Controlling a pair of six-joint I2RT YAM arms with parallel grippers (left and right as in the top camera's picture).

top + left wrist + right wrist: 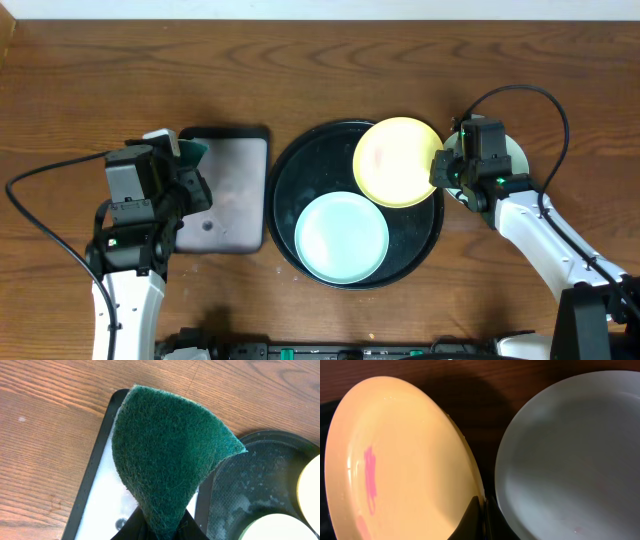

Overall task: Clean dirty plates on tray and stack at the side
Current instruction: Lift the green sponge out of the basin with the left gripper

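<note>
While the left gripper (180,152) is pinched on a green scouring pad (165,455), holding it by its lower end with the rest fanning up, it hangs over the back left corner of the small rectangular tray (235,200). That tray sits on the table (300,70) left of centre, just beside the round tray (285,190). Round tray is about mid-table. Right gripper (440,166) is pressed together on the right rim of the yellow plate (395,160), one finger above the rim and one below. The plate overlaps the round tray's back right rim; cannot tell whether it is lifted clear or resting on it. The wrist view shows pink smears (370,480) on the plate's inner face, on the side away from the grip. One mint plate (342,238) lies flat inside the round tray, toward its front, with its back edge tucked just under or against the yellow plate. A second mint plate (518,155) sits on the table right of the round tray, mostly hidden under the right gripper; from the wrist it is close beside the yellow plate's gripped edge and looks clean.
</note>
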